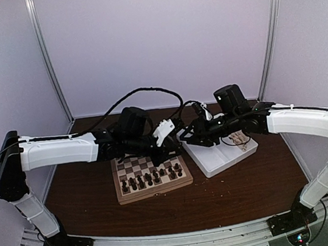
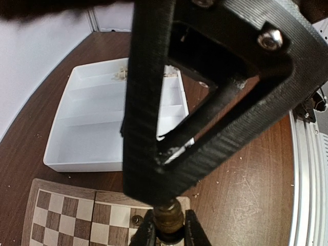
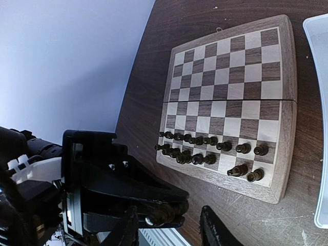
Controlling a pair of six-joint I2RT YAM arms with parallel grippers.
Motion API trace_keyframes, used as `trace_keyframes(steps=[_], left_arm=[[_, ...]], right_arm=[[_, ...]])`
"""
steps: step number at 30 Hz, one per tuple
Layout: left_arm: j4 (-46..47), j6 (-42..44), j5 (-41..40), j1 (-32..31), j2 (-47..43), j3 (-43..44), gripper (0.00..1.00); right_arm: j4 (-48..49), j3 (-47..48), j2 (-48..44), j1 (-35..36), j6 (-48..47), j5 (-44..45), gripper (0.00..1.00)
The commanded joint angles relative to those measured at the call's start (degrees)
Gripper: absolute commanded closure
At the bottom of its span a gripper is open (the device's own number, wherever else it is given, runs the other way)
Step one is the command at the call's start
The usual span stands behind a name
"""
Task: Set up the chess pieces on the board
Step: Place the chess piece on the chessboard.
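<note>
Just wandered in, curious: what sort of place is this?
Probably a robotics lab test cell: two robot arms bolted to a table edge, plain white walls enclosing it, a chessboard and tray as practice props.

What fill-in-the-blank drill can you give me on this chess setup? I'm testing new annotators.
1. In the top view, the white tray lies to the ___ of the board.
2. The chess pieces on the board stand in ___ rows.
3. All of them are ___ brown.
4. The left pincer holds one chess piece; the right pincer is ___.
Missing words: right; two; dark; open.
</note>
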Motion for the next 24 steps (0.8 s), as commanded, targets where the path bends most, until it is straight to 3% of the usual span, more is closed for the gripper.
trace_keyframes(steps=[1, 10, 15, 24], left_arm=[[1.91, 1.78, -1.07, -0.07, -0.82, 0.25, 0.93], [1.48, 1.85, -1.06, -0.06, -0.69, 0.65, 0.93], [0.73, 2.15, -0.85, -0.07, -0.65, 1.26, 0.93], [0.11, 2.02, -2.24, -0.17, -0.78, 1.36, 0.89]], right_arm=[[1.39, 2.26, 1.43, 0.94, 1.29, -1.83, 0.6], [0.75, 2.35, 3.62, 1.97, 1.52, -2.84, 0.61], [0.11, 2.65, 3.88, 2.14, 1.4, -2.67, 0.78], [-0.68, 2.68, 3.17, 2.11, 1.0, -3.02, 0.95]])
